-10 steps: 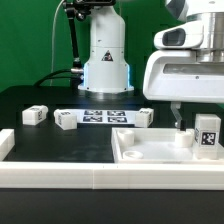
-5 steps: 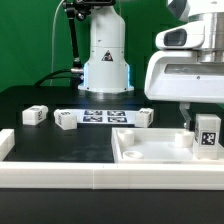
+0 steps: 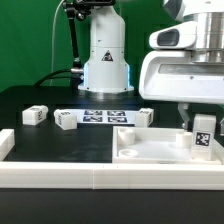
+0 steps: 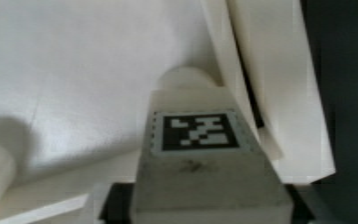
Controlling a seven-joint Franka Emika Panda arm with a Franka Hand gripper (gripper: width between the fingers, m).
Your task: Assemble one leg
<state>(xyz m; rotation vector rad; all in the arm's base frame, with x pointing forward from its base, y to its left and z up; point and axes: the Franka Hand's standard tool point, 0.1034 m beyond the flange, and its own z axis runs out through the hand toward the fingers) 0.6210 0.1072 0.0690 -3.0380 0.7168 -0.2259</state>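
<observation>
I see the hand (image 3: 201, 122) closed on the leg (image 3: 203, 133), which stands upright between its fingers with a tag facing out, low over the right corner of the white panel (image 3: 150, 152) on the exterior view's right.

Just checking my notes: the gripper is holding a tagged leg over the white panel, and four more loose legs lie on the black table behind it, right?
Not quite: three loose legs lie there, not four, at and in the exterior view. The rest holds: the gripper holds a tagged leg over the white panel.
</observation>
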